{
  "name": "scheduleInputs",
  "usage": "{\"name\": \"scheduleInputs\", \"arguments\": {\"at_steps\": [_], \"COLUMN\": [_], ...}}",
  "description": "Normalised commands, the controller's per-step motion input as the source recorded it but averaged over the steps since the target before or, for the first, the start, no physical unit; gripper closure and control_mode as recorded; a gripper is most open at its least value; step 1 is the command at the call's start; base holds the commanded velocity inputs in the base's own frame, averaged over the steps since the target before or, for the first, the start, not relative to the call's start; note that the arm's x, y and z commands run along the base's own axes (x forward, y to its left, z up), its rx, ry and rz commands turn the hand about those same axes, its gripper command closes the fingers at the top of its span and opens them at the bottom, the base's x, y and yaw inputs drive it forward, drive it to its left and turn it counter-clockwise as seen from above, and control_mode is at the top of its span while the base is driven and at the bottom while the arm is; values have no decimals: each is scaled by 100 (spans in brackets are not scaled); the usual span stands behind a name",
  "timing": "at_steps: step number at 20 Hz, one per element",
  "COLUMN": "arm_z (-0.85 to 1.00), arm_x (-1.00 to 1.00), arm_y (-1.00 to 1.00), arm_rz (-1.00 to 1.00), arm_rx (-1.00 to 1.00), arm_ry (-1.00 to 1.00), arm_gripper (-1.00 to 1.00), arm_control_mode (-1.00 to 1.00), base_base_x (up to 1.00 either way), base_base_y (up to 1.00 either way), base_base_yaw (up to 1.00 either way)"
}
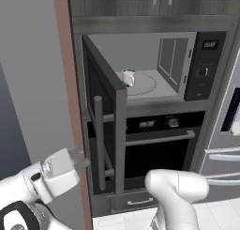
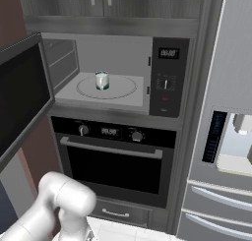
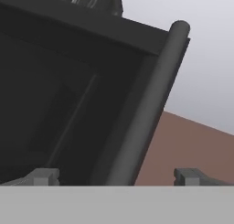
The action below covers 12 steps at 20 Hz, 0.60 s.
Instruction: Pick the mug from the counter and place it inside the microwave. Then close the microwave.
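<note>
Our tool point(image 3: 117, 176) stands with its fingers spread and nothing between them, close up against the door's vertical bar handle point(image 3: 146, 104). The mug point(image 2: 102, 80) already sits upright on the round turntable point(image 2: 118, 89) inside the microwave point(image 2: 113, 73), so we judge the placing done. What is left is shutting the door point(image 1: 104, 116), which hangs wide open, with the mug the one thing we see in the cavity.
</note>
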Motion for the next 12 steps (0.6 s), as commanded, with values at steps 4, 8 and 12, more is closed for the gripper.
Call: {"name": "scheduleInputs", "arguments": {"at_steps": [4, 8, 12], "arm_z": [0, 2, 3], "arm_x": [9, 4, 0], "arm_y": [-19, -24, -24], "arm_rz": [8, 8, 9], "arm_rx": [0, 0, 0], "arm_ry": [9, 9, 7], "arm_gripper": [-100, -100, -100], "arm_control_mode": [-100, -100, -100], "base_base_x": [0, 0, 0], "base_base_y": [0, 0, 0], "base_base_yaw": [0, 0, 0]}}
